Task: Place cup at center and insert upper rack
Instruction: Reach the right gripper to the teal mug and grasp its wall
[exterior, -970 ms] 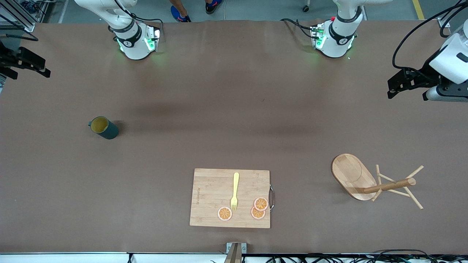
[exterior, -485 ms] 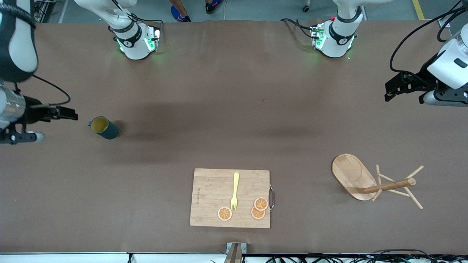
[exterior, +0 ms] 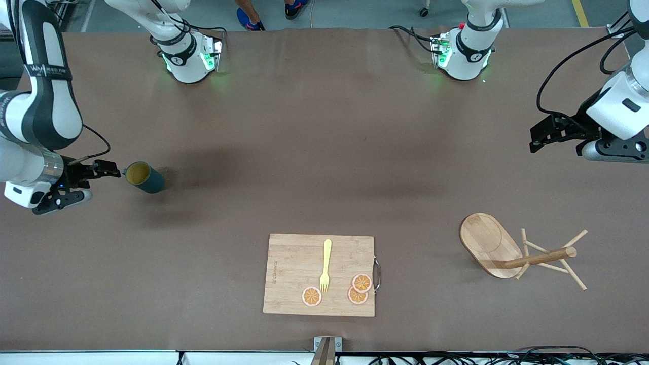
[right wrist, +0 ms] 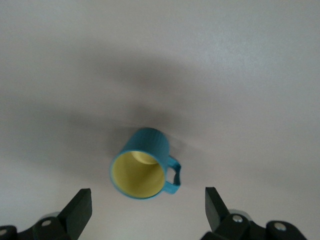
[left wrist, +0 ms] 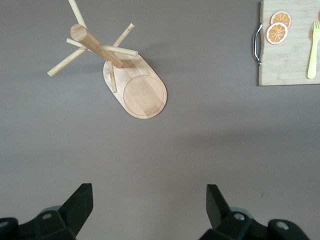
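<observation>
Both arms have advanced since a second ago: the right gripper has swung in from the right arm's edge of the table and now hangs just beside the cup, while the left gripper has crept a little inward and waits high near the left arm's edge. Each gripper is spread wide and holds nothing — the wrist views show both pairs of fingers well apart over bare table. Standing upright toward the right arm's end of the table, the cup is empty and shows its yellow inside, with its small handle turned toward the right gripper; the right arm is plainly the nearer one, and the table's center lies well away along the table's length. Near the left arm's end the rack stands upright, post and pegs pointing up, base reaching toward the center. A board by the front edge carries a fork and three orange slices. Grasping the cup looks like the step in hand.
</observation>
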You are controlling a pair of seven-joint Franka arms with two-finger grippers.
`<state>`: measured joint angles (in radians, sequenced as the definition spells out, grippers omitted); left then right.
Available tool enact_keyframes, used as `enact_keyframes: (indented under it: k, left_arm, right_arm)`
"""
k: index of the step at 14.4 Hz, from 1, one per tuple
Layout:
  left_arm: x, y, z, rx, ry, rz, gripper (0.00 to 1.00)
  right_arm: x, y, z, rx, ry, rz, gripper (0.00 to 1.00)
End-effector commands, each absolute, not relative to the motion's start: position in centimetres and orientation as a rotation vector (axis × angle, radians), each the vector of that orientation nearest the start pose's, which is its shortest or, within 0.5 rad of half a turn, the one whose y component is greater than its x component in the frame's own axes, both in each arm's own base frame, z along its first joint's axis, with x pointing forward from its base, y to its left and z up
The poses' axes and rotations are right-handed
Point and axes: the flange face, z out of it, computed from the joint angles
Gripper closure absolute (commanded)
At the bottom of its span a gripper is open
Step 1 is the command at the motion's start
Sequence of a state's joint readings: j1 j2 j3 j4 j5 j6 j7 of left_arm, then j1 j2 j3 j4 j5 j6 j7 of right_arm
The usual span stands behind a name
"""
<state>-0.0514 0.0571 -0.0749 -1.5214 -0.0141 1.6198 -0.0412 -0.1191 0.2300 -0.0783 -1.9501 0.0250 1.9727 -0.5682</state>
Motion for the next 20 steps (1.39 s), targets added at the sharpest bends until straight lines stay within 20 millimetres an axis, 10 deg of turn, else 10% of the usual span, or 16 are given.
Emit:
enact_keyframes:
  k: [1,11,20]
  left_arm:
    - [57.4,-7.2,62.8,-3.174,0.130,-0.086,0.00]
    - [57.2,-7.1,62.9,-3.171,0.121,-0.081,0.00]
    - [57.4,-5.7,62.7,-3.176,0.099,-0.075,0.00]
  right_arm:
    - [53.7,-11.9,31.7,-2.949,-0.741,0.221,0.00]
    - [52.1,-11.6,25.7,-2.906,-1.019,0.117,0.02]
    - [52.0,-9.4,23.1,-2.860,-1.071,0.183,0.23]
